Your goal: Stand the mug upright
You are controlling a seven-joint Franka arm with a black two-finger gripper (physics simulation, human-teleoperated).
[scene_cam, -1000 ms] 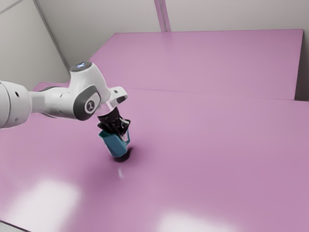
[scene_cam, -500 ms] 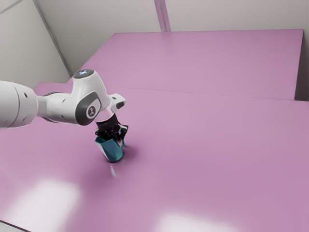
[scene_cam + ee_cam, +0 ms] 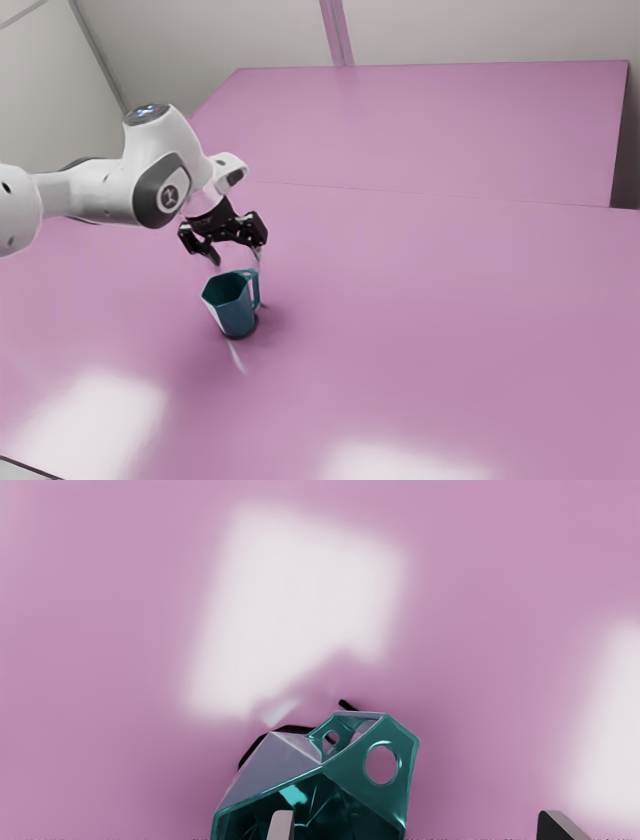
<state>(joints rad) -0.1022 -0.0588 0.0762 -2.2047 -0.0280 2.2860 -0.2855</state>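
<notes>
The gripper (image 3: 237, 258) is open just above the teal mug (image 3: 236, 310), and a gap shows between its fingers and the rim. The mug rests on the pink table with its mouth up and its handle toward the exterior view's right; whether its base lies fully flat I cannot tell. In the wrist view the open gripper (image 3: 417, 825) has its two fingertips far apart. One of them overlaps the mouth of the mug (image 3: 370, 800), whose dark inside and holed handle are visible.
The pink table (image 3: 430, 320) extends widely around the mug. Behind it is another pink surface (image 3: 420, 130), with pale walls beyond. Bright reflections lie on the tabletop.
The mug was tilted at the gripper, then came down and turned more upright. Since then the gripper has opened, risen and moved back toward the exterior view's upper left, leaving the mug on the table.
</notes>
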